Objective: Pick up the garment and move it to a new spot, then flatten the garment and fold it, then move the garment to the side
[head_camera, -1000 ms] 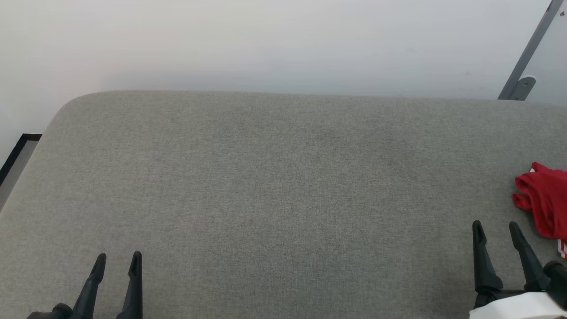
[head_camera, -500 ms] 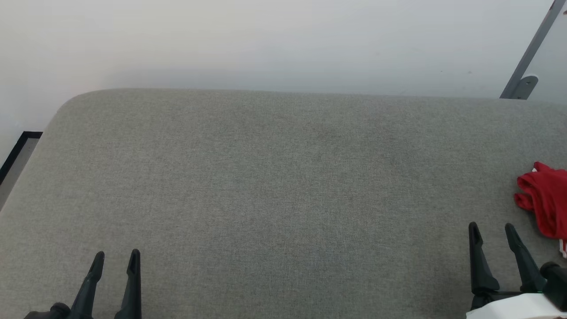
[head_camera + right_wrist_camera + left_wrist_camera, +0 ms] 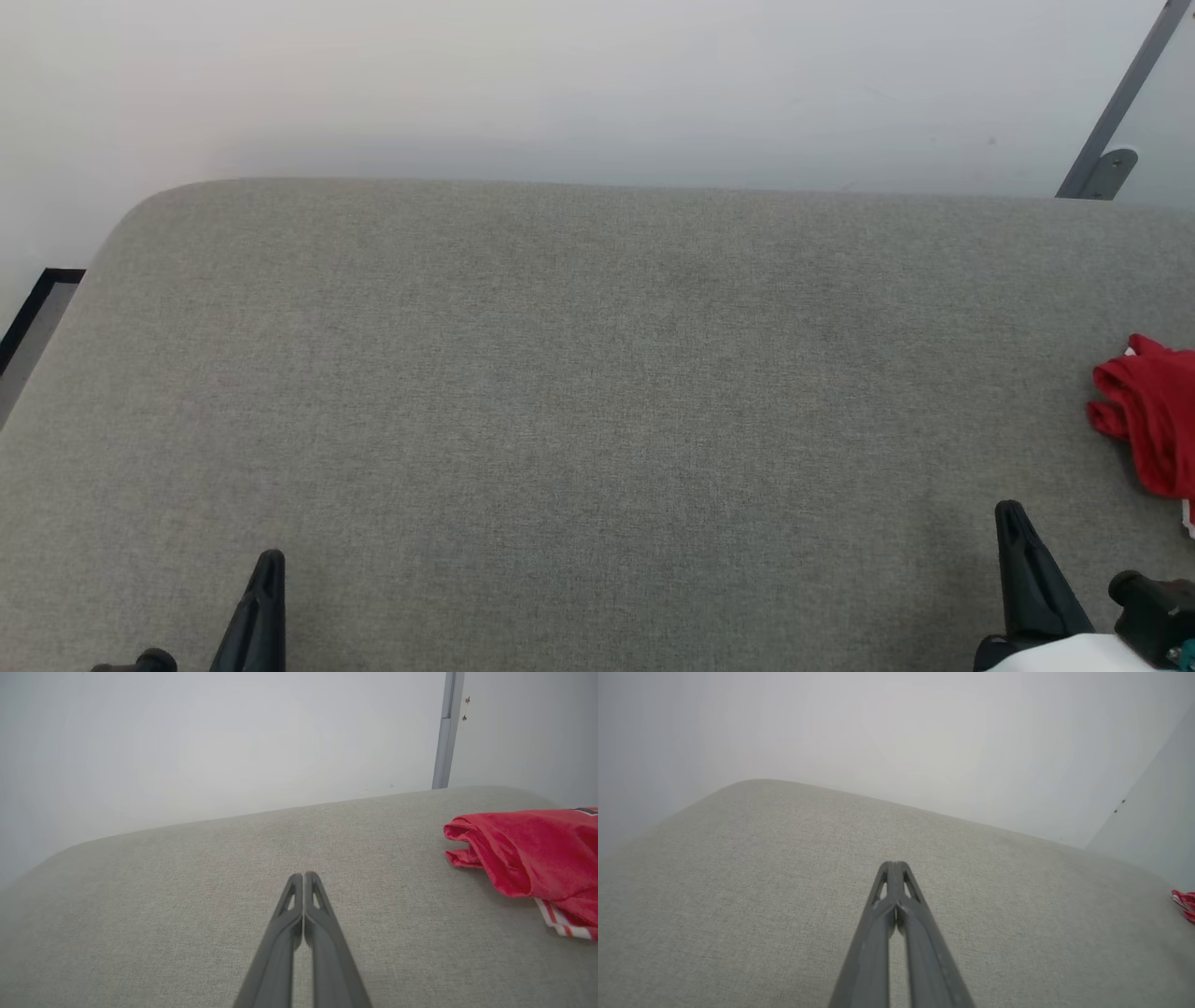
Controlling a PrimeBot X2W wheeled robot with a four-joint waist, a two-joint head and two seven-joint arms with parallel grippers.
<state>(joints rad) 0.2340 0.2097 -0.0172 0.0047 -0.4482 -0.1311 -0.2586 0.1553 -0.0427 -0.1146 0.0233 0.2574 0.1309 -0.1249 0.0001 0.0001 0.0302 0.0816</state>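
Red shirt [image 3: 1153, 425] is lying crumpled at the right edge of the grey padded surface [image 3: 579, 355], its striped trim showing underneath. Near it, not touching, the right gripper [image 3: 1010, 515] is pointing forward, fingers pressed together and holding nothing. Well apart at the lower left, the left gripper [image 3: 271, 560] is doing likewise, closed and empty.

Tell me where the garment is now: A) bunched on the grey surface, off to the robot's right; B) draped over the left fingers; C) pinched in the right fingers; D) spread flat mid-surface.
A: the garment lies bunched on the grey surface, beside and clear of the shut right fingers.
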